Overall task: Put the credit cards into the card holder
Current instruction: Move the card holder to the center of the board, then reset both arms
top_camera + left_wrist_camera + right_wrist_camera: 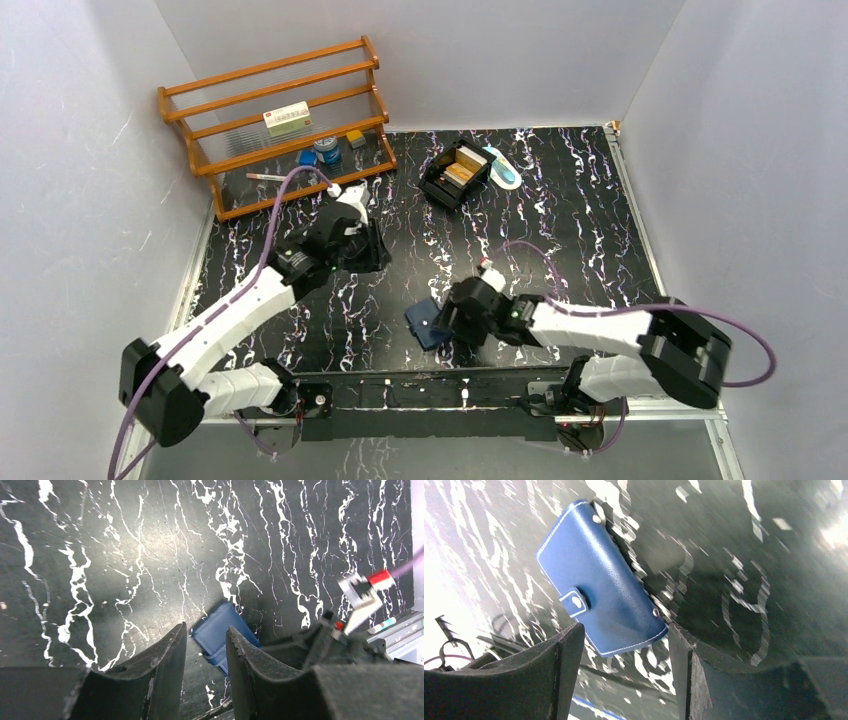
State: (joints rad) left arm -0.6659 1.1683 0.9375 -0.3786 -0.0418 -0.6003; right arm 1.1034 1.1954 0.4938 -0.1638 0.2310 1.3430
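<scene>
Pale grey walls [80, 200] box in one black counter [570, 230] veined with white. On it stand one wooden rack [275, 75] of three tiers at 11 o'clock, holding one white box [287, 119] and one blue jar [327, 150], and one black tray [432, 188] at 12 o'clock. The credit cards [462, 166] lie stacked in the tray, gold and tan, too small to count. One card holder [599, 575] lies flat on the counter at 6 o'clock, near the front edge. It is navy blue and folded shut, with pale stitching round its border, a short strap fastened by one silver snap stud, and two more studs at the corners of one long side. Two arms reach in. The right tool [626, 628] hangs over the card holder with its fingers spread wide, one on each side of the holder's near end; whether they touch it I cannot tell. The left tool [206, 630] sits at 9 o'clock of the counter's middle, well apart from the holder, its fingers parted by a clear gap with nothing between them
</scene>
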